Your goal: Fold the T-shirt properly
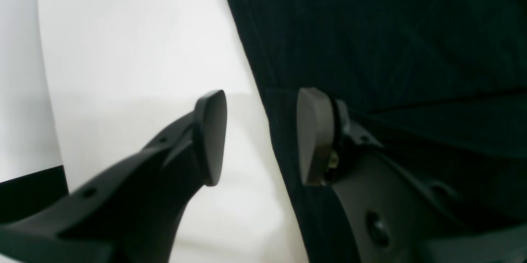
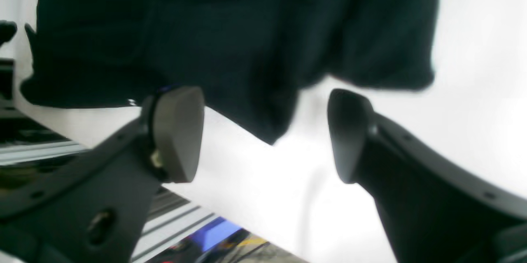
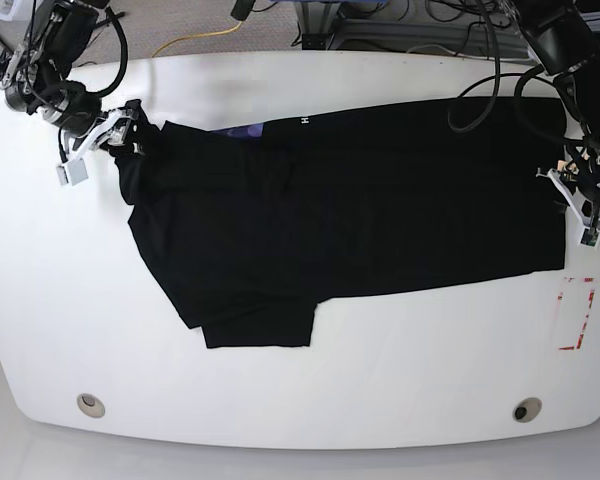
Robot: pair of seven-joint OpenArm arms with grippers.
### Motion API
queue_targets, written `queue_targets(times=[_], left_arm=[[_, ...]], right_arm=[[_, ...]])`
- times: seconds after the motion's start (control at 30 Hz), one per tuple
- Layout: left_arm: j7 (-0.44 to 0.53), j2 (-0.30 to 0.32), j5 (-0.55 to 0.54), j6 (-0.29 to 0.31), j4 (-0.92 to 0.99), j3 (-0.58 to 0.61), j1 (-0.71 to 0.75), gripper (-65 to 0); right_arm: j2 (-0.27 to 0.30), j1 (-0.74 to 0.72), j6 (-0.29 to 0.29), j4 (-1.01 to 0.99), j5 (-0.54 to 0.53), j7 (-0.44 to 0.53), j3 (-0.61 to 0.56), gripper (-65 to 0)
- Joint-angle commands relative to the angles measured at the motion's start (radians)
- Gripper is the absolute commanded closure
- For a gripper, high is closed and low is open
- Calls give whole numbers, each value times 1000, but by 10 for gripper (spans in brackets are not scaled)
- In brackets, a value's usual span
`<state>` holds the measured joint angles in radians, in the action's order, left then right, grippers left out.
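Note:
The black T-shirt (image 3: 360,200) lies partly folded across the white table (image 3: 310,400). A strip of its purple print (image 3: 242,130) shows at the far edge. My left gripper (image 3: 577,205) sits at the shirt's right edge. In the left wrist view that gripper (image 1: 263,135) is open, with the shirt's edge (image 1: 370,49) running between its fingers, one finger over cloth and the other over bare table. My right gripper (image 3: 100,140) is at the shirt's far left corner. Seen from the right wrist, the right gripper (image 2: 265,135) is open and a loose corner of the shirt (image 2: 230,40) reaches just between its fingertips, ungripped.
A red rectangular outline (image 3: 577,313) is marked on the table near the right edge. Two round holes (image 3: 91,404) (image 3: 526,409) sit near the front edge. Cables and frame parts (image 3: 420,20) lie beyond the far edge.

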<state>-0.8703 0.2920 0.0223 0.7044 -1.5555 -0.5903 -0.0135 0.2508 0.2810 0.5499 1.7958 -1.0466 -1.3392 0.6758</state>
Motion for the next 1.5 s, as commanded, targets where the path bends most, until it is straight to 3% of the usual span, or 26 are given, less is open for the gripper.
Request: queue_targets(times=[0.0, 0.13, 0.27, 0.43, 0.63, 0.87, 1.0, 1.13, 1.37, 1.47], left_arm=[[18, 20, -9, -6, -26, -6, -15, -262], [18, 20, -9, -6, -26, -6, -15, -262], [18, 16, -9, -6, -26, -6, -10, -262], [18, 16, -9, -6, -26, -4, -9, -262], [18, 16, -9, -6, -26, -4, -7, -262], [18, 16, -9, -6, -24, -7, -7, -262], [18, 14, -9, -6, -23, -7, -7, -262], [18, 14, -9, -6, -23, -7, -7, -262], [18, 14, -9, -6, -24, -7, -7, -262], [18, 16, -9, -6, -21, -7, -7, -262]], right_arm=[[8, 7, 0, 75, -10, 19, 8, -438], [6, 5, 8, 100, -7, 19, 0, -438], [-1, -32, 48, 14, -5, 19, -49, -436], [-1, -93, 48, -78, -2, 23, -112, -433], [-5, -156, 55, -104, 139, 25, -115, -431], [-3, -165, 55, -107, 148, 25, -118, -431], [-6, -162, 52, -107, 148, 25, -176, -431], [-41, -159, 48, -107, 151, 43, -193, -431], [-46, -167, 46, -164, 151, 68, -198, -428], [-46, -167, 46, -189, 151, 79, -198, -392]])
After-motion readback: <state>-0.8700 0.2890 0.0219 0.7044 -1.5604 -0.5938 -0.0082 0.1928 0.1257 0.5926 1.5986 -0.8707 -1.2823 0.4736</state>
